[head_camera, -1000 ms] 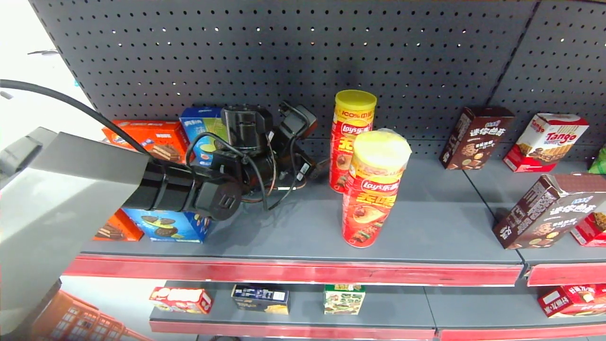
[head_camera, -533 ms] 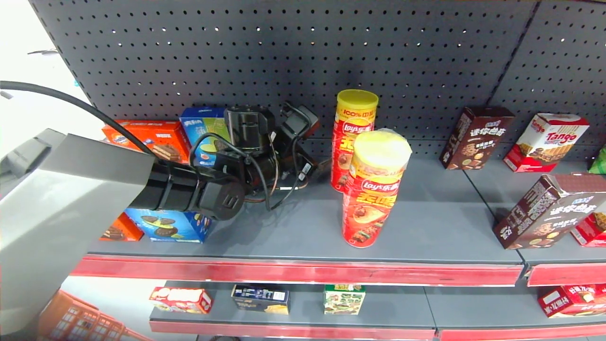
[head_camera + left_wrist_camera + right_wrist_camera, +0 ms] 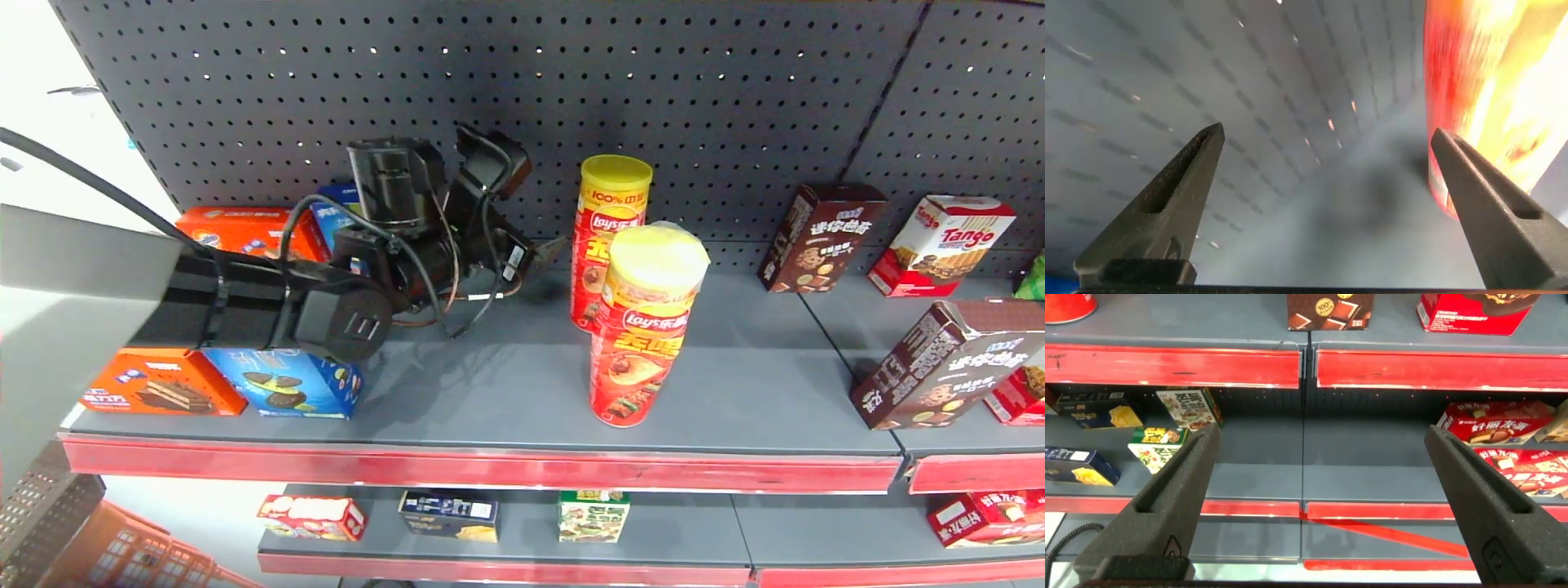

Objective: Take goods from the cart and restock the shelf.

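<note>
Now that the left arm has lifted and drawn back toward the left of the head view, the orange box (image 3: pixel 159 392) at the shelf's front edge, half hidden a second ago, shows whole beside the blue cookie box (image 3: pixel 290 392). The left end effector (image 3: pixel 1327 139) has risen with it and hangs above the shelf (image 3: pixel 506 384) in the upper middle of the frame, fingers spread wide with nothing between them, just left of the rear chip can (image 3: pixel 608 237) and apart from it. That can has stayed upright against the pegboard (image 3: pixel 490 82), and the front chip can (image 3: pixel 649 322) has stayed upright just ahead of it, overlapping it in the head view, so I cannot tell whether they touch. From the left wrist, the rear can fills the far edge beyond one fingertip, with bare shelf and pegboard between the fingers. The arm's wrist and cables cover most of a blue box (image 3: pixel 335 216) at the back, next to a second orange box (image 3: pixel 237 233). Off to the right stand a brown box (image 3: pixel 820 237), a leaning brown box (image 3: pixel 947 363) and a red-and-white wafer box (image 3: pixel 939 245). The right end effector (image 3: pixel 1323 431) is also wide open and empty, facing the lower shelves with their red edging, where small boxes (image 3: pixel 1167 433) lie.
</note>
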